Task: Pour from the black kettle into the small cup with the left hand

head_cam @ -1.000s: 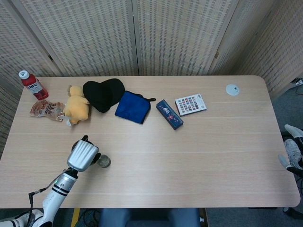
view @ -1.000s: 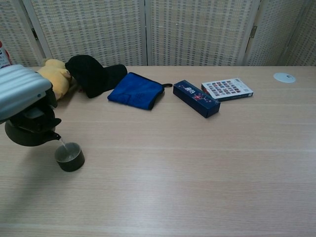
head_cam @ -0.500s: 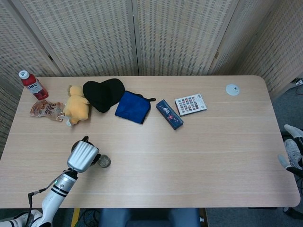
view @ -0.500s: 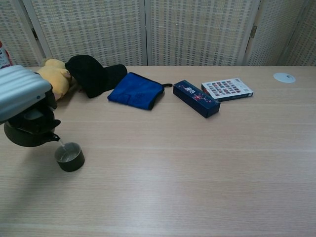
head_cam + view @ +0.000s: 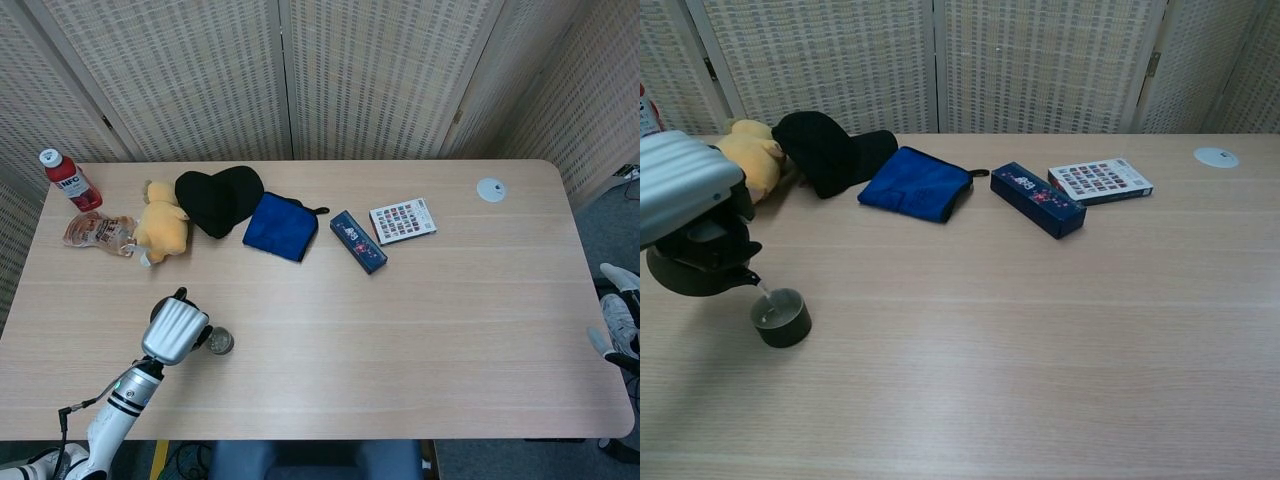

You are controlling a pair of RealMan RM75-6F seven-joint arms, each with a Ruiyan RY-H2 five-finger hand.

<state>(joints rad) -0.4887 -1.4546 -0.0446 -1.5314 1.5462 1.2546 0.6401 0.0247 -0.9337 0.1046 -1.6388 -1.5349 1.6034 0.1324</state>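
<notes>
Kettle (image 5: 695,265), black and tilted, is held above the worktop (image 5: 1040,330) in the left hand (image 5: 680,190), whose fingers are clamped on its top. Its spout hangs just above the cup's (image 5: 780,317) left rim, a thin stream falling in. The cup stands just right of the kettle. The right hand is beyond the worktop's right end.

Far side of the tabletop (image 5: 420,330), left to right: red bottle (image 5: 69,180), snack packet (image 5: 95,232), yellow plush (image 5: 162,224), black cap (image 5: 216,198), blue cloth (image 5: 281,225), dark blue box (image 5: 358,241), card (image 5: 403,220), white disc (image 5: 490,189)
</notes>
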